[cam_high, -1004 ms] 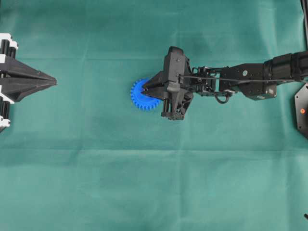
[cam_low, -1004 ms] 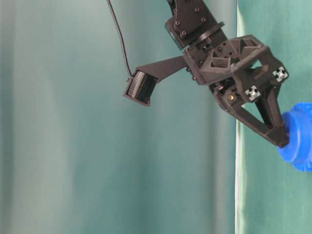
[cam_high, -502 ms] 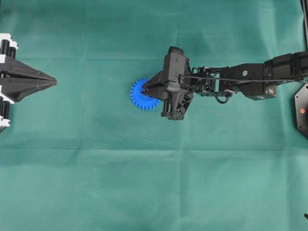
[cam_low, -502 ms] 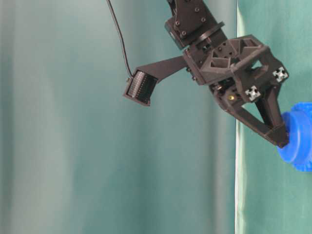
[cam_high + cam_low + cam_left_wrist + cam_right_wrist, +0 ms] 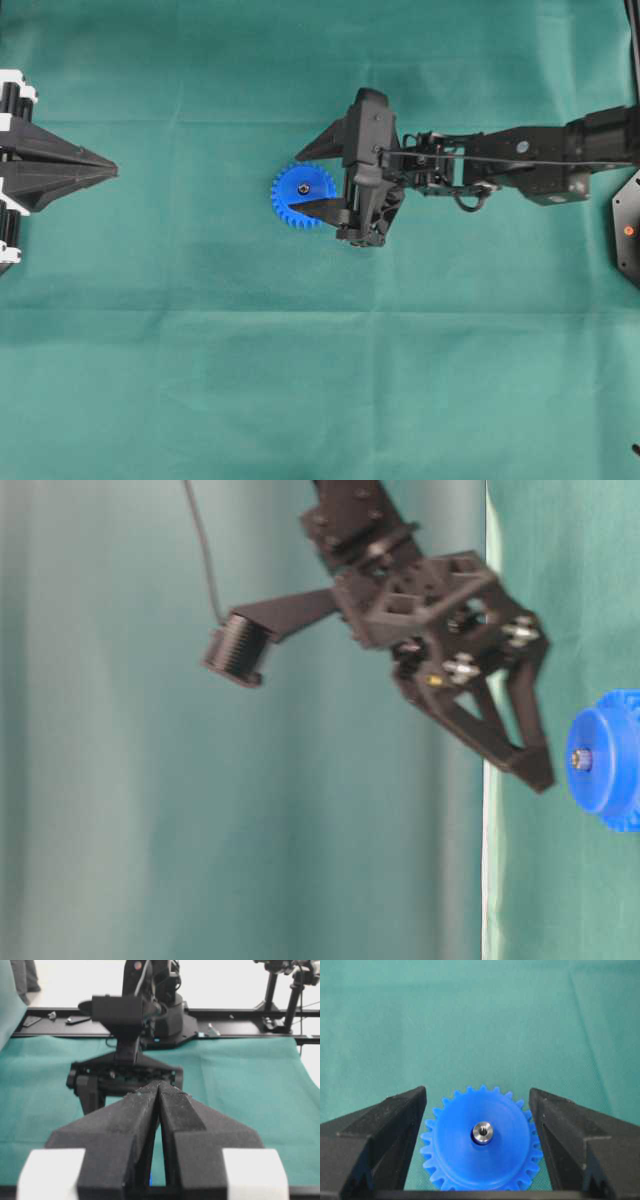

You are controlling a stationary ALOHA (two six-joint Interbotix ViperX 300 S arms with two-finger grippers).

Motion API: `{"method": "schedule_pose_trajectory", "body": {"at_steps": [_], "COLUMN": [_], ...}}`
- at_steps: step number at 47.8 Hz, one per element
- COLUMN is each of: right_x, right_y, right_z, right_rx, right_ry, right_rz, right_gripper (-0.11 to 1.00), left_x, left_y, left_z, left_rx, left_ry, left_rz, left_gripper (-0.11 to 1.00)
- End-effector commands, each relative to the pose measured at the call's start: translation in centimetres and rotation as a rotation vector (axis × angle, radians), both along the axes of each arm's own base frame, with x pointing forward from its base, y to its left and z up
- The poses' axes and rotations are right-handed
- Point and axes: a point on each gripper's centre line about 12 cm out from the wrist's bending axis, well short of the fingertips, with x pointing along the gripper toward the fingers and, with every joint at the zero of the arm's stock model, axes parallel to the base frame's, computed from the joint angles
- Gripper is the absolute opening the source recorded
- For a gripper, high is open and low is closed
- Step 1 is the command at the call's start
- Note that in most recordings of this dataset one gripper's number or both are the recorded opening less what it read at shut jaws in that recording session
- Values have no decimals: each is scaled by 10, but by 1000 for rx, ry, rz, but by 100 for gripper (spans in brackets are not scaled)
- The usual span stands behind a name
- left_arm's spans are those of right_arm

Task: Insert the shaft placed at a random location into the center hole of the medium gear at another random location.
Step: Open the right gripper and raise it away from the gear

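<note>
- Shaft (image 5: 482,1133): seated upright in the center hole (image 5: 303,187) of the medium gear (image 5: 301,194), silvery end showing at the middle of the blue face; gear left of centre in the overhead view.
- Right pincer (image 5: 313,180): a second ago clenched at the gear's centre; now released, jaws wide either side of the gear, touching nothing, drawn clear in the table-level view.
- Left pincer (image 5: 158,1091): clenched on nothing, parked at the left edge of the overhead view.
- Judgement: insertion appears complete; only withdrawal remains.
</note>
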Motion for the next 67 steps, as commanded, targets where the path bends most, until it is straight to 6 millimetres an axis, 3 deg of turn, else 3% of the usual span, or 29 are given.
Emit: {"method": "schedule_pose_trajectory", "body": {"at_steps": [1,17,32,55,67], "right_x": [-2,-24,-49,-123,-152], "right_y": [1,4,6,11,12], "right_z": [28,73,70,76,87], "right_rx": [1,-9,-4,-2,-3], "right_ry": [-59,-129,-112,-145,-168], "right_rz": [0,5,3,-1,-5], "right_gripper": [87,87,87,86,86], "left_x": [2,2,2,2,2], "left_y": [0,0,0,0,0], "left_z": [6,5,5,5,4], "left_rx": [1,-2,-2,-2,-2], "left_ry": [-14,-12,-11,-8,-3], "left_rz": [1,-1,1,-1,1], "left_gripper": [0,0,0,0,0]}}
